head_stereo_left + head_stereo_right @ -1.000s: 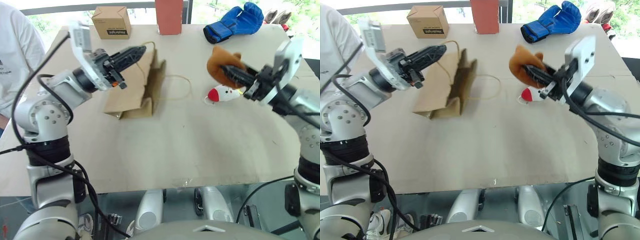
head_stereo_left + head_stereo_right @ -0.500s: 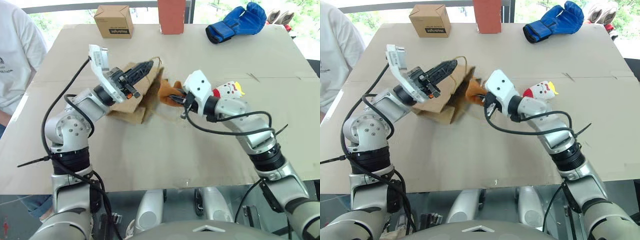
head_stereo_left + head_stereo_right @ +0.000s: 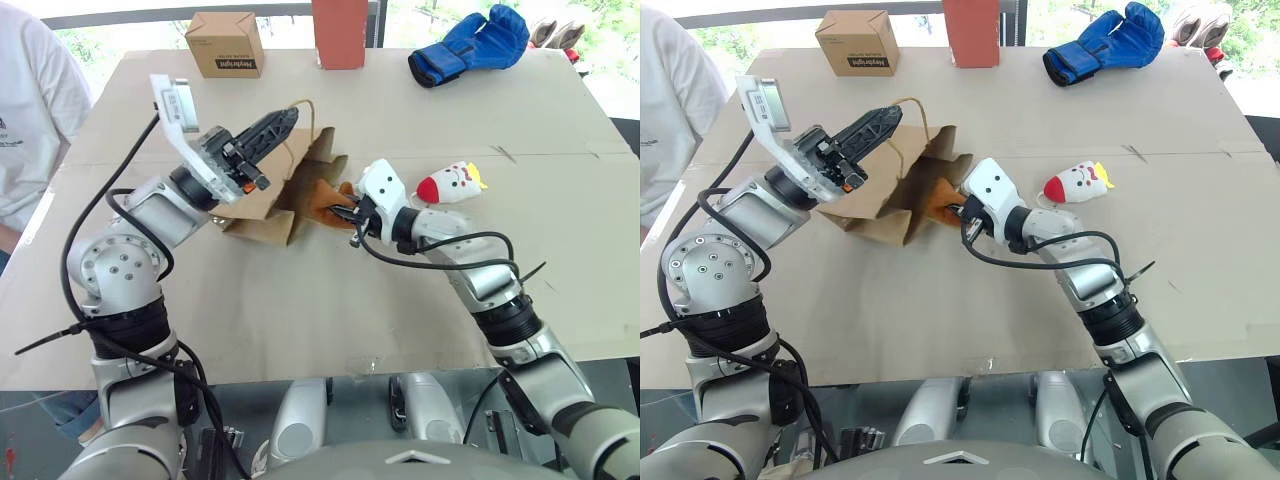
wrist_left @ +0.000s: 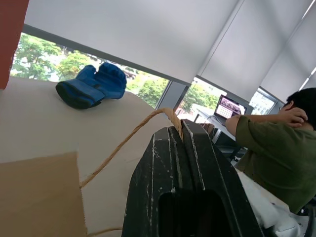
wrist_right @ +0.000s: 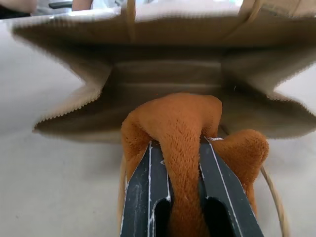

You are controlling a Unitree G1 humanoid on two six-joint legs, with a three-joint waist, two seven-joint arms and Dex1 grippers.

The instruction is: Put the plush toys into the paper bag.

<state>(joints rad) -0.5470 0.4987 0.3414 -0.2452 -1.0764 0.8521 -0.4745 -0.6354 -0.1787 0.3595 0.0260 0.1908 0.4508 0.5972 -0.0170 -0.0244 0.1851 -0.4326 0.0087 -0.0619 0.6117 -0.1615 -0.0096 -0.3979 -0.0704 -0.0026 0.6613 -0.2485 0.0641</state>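
Lying on its side on the cardboard-covered table point(image 3: 330, 300), the brown paper bag point(image 3: 262, 190) has its mouth facing the robot's right. Your left gripper point(image 3: 268, 127) has its two black fingers pinched together on one twisted paper loop handle point(image 3: 300, 108), lifting the upper edge so the mouth gapes. Your right gripper point(image 3: 952, 209) is clamped on the orange-brown fuzzy plush toy point(image 5: 177, 123), with the fuzz bulging between and over the fingers, and the toy sits right at the bag's mouth, partly across the lip.

To do this step well, keep the left gripper high and steady so the opening does not sag. Push the right gripper deeper, level with the table, until the toy is well past the serrated lip. Judging from the right wrist view, the inside is open and unobstructed, so go straight in along the middle. Part the fingers only once the toy is fully inside; otherwise it may roll back out. Withdraw along the same line so you do not drag the bag or catch the lower handle point(image 5: 274, 195).

The second toy, a white tube-shaped doll with a red end and yellow crown point(image 3: 452, 185), lies on the table to the right of the right arm, well apart from the bag, waiting its turn. A blue boxing glove point(image 3: 470, 45) rests at the table's far edge.
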